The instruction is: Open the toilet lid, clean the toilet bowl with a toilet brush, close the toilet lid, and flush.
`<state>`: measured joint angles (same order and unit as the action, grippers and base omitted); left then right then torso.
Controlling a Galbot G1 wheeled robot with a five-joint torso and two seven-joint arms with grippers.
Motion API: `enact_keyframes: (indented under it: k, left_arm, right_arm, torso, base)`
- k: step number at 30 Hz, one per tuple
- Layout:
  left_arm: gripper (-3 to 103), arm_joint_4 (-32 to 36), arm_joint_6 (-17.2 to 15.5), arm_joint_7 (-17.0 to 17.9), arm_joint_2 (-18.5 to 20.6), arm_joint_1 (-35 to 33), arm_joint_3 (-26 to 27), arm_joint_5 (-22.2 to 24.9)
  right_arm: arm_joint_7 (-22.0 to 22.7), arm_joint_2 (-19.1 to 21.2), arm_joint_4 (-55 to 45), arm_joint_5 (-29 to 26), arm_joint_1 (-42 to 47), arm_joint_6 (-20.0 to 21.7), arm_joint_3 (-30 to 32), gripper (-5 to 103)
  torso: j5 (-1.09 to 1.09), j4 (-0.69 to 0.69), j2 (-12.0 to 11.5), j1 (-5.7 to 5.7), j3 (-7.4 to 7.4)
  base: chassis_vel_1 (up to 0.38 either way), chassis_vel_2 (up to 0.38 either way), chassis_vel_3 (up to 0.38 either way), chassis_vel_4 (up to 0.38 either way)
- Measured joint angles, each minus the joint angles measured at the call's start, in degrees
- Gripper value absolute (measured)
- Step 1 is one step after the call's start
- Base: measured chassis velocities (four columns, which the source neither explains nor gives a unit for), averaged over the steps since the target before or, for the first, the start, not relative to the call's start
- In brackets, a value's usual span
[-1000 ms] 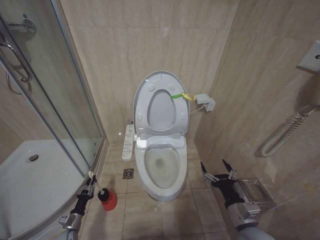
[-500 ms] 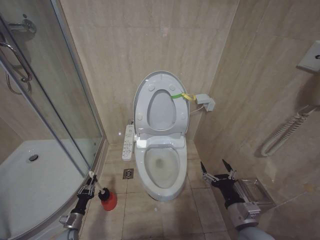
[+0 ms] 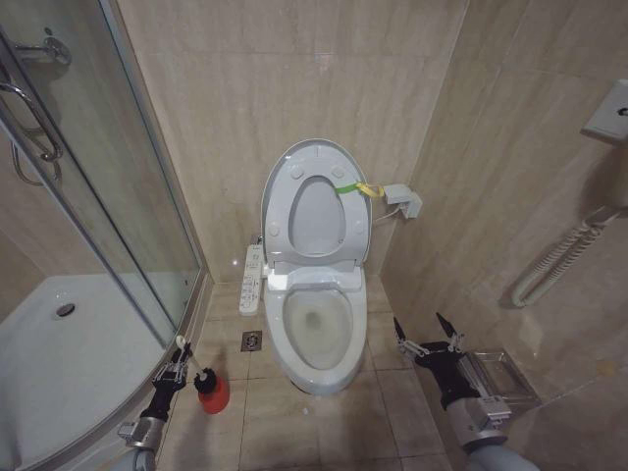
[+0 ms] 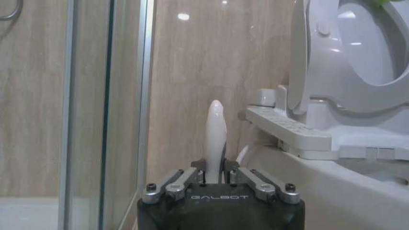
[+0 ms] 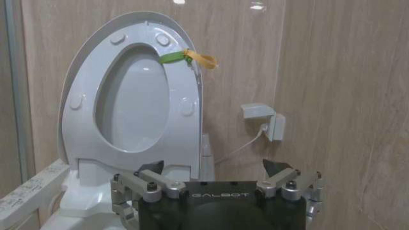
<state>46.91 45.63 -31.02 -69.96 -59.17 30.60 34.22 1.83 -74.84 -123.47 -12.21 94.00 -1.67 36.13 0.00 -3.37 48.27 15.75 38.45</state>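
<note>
From the head camera, the toilet lid is standing up against the tiled back wall with the seat ring flipped up against it, and the green-and-yellow strap sticks out at its right rim. Below it the toilet bowl sits open, water hole visible in the bottom. A white control panel hangs off the bowl's left side, and there's a floor drain just beside the base. The glass shower door and white shower tray crowd the left, so the left gripper is squeezed in between that glass and the bowl, down low, jaws pinched on the pale handle of the toilet brush, whose red base sits on the floor tiles. The right gripper hovers low to the right of the bowl, jaws spread wide with nothing in them, a clear plastic tray near it by the right wall. In the left wrist view the handle of the toilet brush pokes straight up between the pads of the left gripper, with the glass door on one side and the control panel on the other. In the right wrist view the right gripper is spread apart, facing the raised toilet lid, strap at its rim, and a small white wall box with a cable.
</note>
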Motion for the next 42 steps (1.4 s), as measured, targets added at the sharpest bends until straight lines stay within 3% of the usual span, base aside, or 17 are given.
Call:
enact_keyframes:
  k: [42]
  left_arm:
    - [18,-1.15,0.29,0.69,-0.18,0.65,-0.04,-0.89]
  right_arm:
    - [0.0,0.0,0.0,0.0,0.0,0.0,0.0,100]
  torso:
    - [0.0,-0.01,-4.3,-1.85,-2.43]
  base:
    - [0.0,0.0,0.0,0.0]
